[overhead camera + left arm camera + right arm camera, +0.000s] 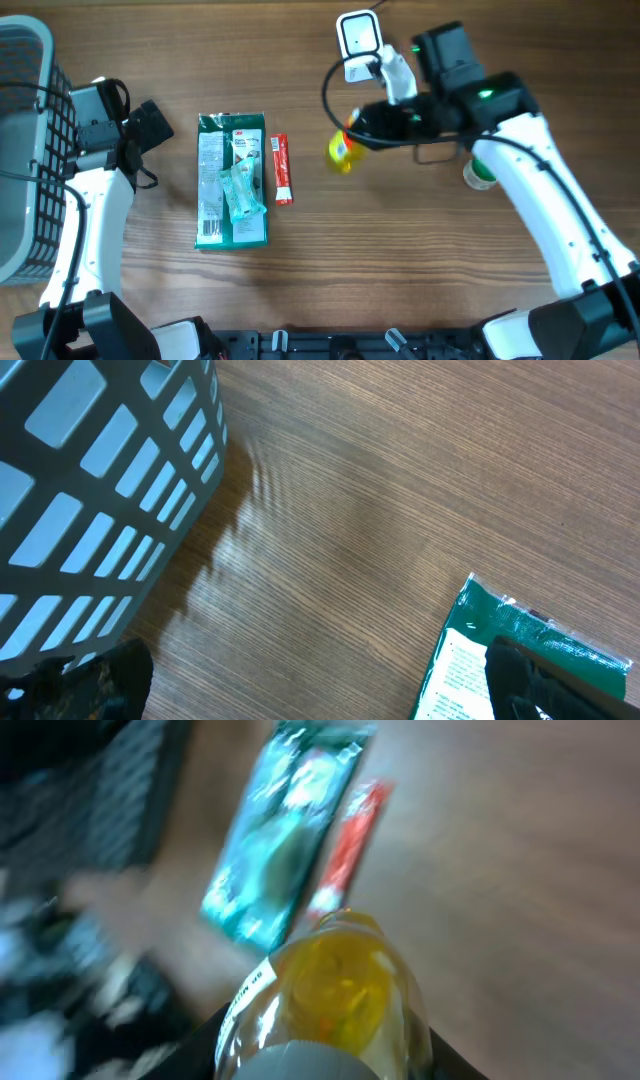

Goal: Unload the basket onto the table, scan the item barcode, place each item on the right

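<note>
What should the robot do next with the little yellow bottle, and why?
Probably carry the small yellow plastic bottle up toward the white barcode scanner and turn its label to face it. The right gripper is closed on the bottle, which sits just below the scanner and apart from it, so nothing can be read yet.

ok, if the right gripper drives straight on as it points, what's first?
Beyond the yellow bottle it holds, probably the red sachet; its height above the table is unclear.
</note>
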